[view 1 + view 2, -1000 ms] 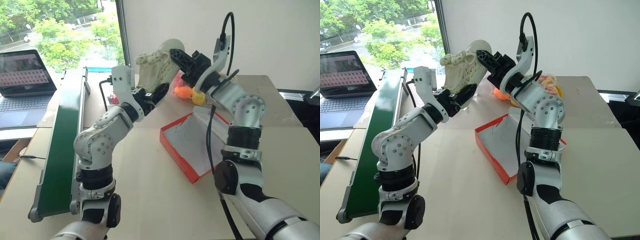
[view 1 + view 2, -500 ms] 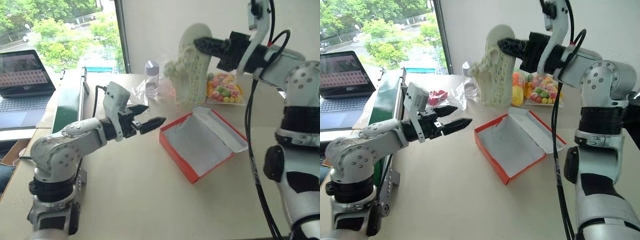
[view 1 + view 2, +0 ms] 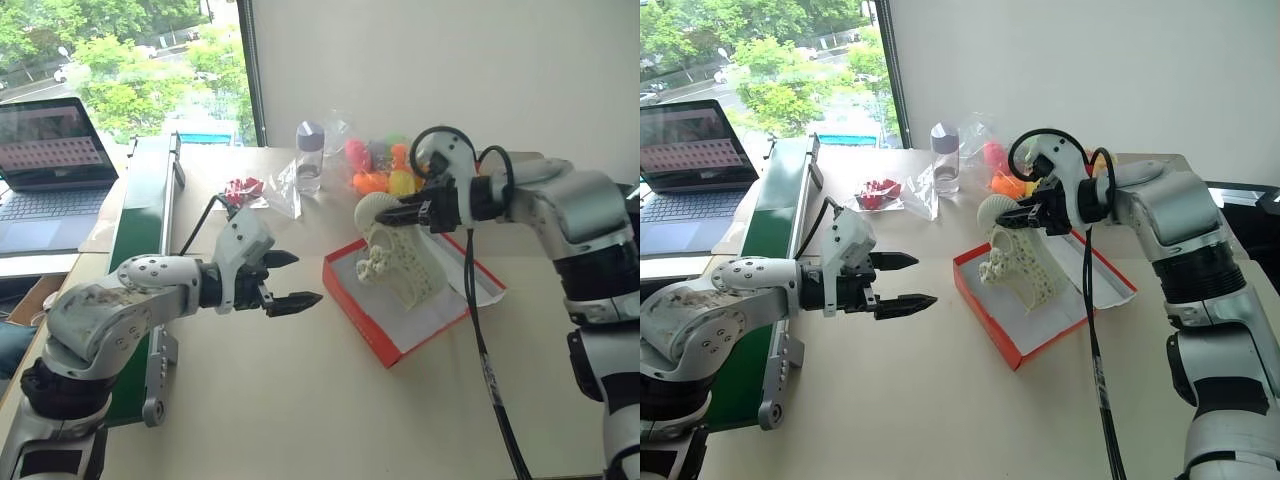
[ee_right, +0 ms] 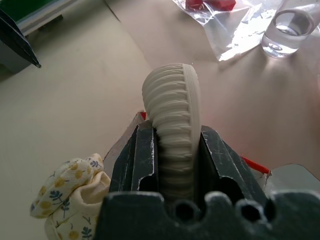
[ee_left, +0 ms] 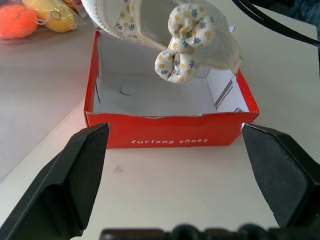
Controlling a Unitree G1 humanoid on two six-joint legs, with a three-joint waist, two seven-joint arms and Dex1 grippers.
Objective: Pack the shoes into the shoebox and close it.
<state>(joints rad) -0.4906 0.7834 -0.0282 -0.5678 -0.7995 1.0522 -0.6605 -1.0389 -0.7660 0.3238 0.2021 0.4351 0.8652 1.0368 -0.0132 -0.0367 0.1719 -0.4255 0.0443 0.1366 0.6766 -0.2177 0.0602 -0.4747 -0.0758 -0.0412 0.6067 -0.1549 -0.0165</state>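
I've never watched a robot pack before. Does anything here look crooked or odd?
The shoe hangs tilted over the shoebox, pinched by the right gripper, instead of lying flat. Nothing looks spilled or damaged.

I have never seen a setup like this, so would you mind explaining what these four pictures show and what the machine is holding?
This is a humanoid robot with two arms, each ending in a two-fingered black gripper. Two pictures come from cameras on its head, looking down over the table. The other two come from cameras on each wrist, looking along that gripper's fingers.

The right gripper is shut on a cream shoe, holding it over the open red shoebox. The right wrist view shows the shoe's ribbed sole pinched between the fingers. The left gripper is open, holds nothing and points at the box.

Further back lie bagged colourful toys, a clear bottle and a laptop to the side.
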